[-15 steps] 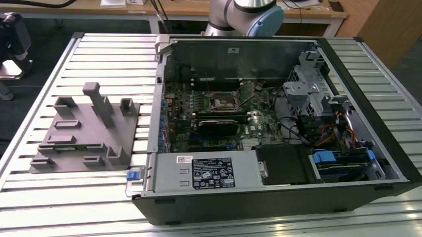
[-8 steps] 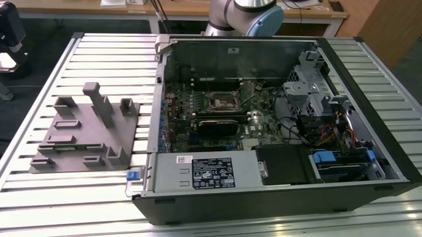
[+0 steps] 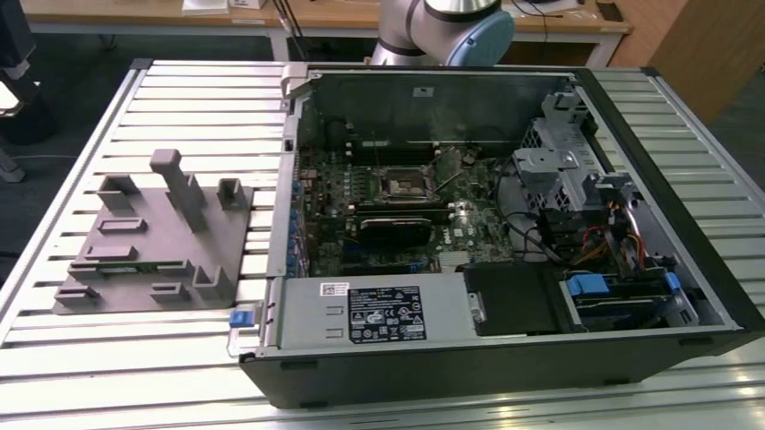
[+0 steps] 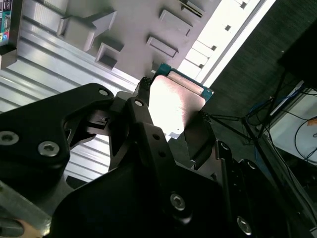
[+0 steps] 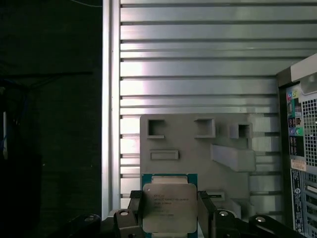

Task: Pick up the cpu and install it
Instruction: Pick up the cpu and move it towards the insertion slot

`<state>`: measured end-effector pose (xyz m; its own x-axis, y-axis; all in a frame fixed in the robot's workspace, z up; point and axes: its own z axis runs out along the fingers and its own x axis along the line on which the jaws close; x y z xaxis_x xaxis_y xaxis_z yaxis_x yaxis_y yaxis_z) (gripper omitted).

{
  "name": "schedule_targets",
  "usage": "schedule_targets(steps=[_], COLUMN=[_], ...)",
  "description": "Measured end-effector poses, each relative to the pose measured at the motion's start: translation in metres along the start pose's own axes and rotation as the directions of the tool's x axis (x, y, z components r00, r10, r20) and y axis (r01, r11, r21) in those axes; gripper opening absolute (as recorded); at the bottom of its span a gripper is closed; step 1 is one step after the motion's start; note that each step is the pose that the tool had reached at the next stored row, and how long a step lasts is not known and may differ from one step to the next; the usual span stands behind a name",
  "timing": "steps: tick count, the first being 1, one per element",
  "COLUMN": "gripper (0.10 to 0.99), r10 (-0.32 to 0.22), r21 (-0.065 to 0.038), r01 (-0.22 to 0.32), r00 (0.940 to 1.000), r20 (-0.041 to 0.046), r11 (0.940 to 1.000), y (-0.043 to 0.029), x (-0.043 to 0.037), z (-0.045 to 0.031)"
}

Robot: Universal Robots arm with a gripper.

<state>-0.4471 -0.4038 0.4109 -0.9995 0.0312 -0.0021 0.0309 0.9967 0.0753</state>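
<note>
The cpu (image 5: 169, 206) is a thin square chip with a pale silvery top and a green edge. It sits clamped between the two black fingers of my gripper (image 5: 170, 214), which is shut on its opposite sides. In the second wrist view the cpu (image 4: 173, 101) catches bright light between the same fingers (image 4: 142, 91), held in the air above the grey plastic block (image 4: 84, 25). The dark square socket frame (image 3: 404, 184) lies on the motherboard inside the open computer case (image 3: 669, 179) in the exterior view.
The grey block with upright posts (image 3: 156, 242) stands on the slatted metal table (image 3: 143, 376) at the exterior view's left, beside the case. The arm's base (image 3: 442, 27) rises behind the case. A power supply (image 3: 371, 309) and drive bays (image 3: 622, 287) fill the case's near side.
</note>
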Motion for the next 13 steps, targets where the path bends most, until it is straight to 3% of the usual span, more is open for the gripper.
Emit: schedule_targets(steps=[7,13], gripper=[0.529,0.529], r10=[0.0,0.0], r21=[0.0,0.0], r01=[0.0,0.0], r00=[1.0,1.0], r20=[0.0001,-0.0001], r11=[1.0,1.0], y=[0.0013,0.0017], x=[0.0,-0.0017], z=[-0.0108,-0.0117])
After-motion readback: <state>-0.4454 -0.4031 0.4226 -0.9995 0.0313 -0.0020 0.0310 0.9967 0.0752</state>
